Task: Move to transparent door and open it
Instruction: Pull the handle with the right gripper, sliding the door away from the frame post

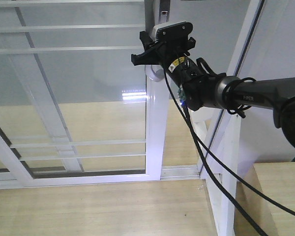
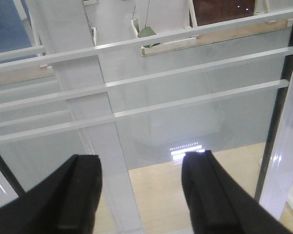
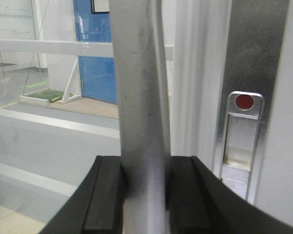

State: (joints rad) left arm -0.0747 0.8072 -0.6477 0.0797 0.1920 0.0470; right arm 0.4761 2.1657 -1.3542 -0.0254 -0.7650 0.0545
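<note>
The transparent door fills the front view from about 8 o'clock round to 12 o'clock. It is a glass panel in a white frame, crossed by thin white horizontal bars. Its right upright runs down the middle of the frame to the floor track. The grey handle sits on that upright near 12 o'clock.

The right arm reaches in from 3 o'clock, and the right gripper is at the handle. In the right wrist view the black pads of the right gripper are pressed against both sides of the handle, pinching it. The metal bar rises straight up from between them toward 12 o'clock. At 2 o'clock from that grip, a metal lock plate with a red dot is set into the frame.

Black cables hang from the wrist toward 5 o'clock, over the wooden floor.

In the left wrist view the left gripper faces the glass with its fingers spread wide at 6 o'clock and nothing between them. White bars cross the pane above them.
</note>
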